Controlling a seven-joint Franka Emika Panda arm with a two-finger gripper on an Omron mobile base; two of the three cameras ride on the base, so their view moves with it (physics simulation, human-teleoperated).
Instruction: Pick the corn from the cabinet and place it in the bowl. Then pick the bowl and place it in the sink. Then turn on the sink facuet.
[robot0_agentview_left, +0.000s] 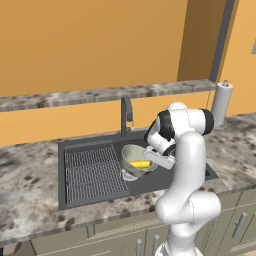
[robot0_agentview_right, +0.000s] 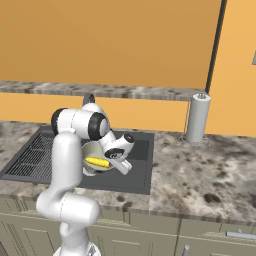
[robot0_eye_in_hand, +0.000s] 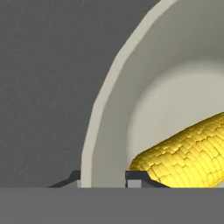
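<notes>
While bent low over the sink (robot0_agentview_left: 90, 192), the claw (robot0_eye_in_hand: 103, 178) straddles the bowl (robot0_eye_in_hand: 109, 131) rim.

Corn (robot0_agentview_left: 140, 163) lay in bowl (robot0_agentview_left: 131, 152); bowl sat in sink (robot0_agentview_left: 90, 197) basin, R of drainboard (robot0_agentview_left: 94, 172). Faucet (robot0_agentview_left: 126, 116) stood behind bowl. Paper towel roll (robot0_agentview_left: 221, 104) on counter (robot0_agentview_left: 30, 200), far R of sink

I see one corn (robot0_agentview_left: 140, 163), one bowl (robot0_agentview_left: 131, 153), one sink (robot0_agentview_left: 90, 177), one faucet (robot0_agentview_left: 126, 115) and one paper towel roll (robot0_agentview_left: 221, 104).
</notes>
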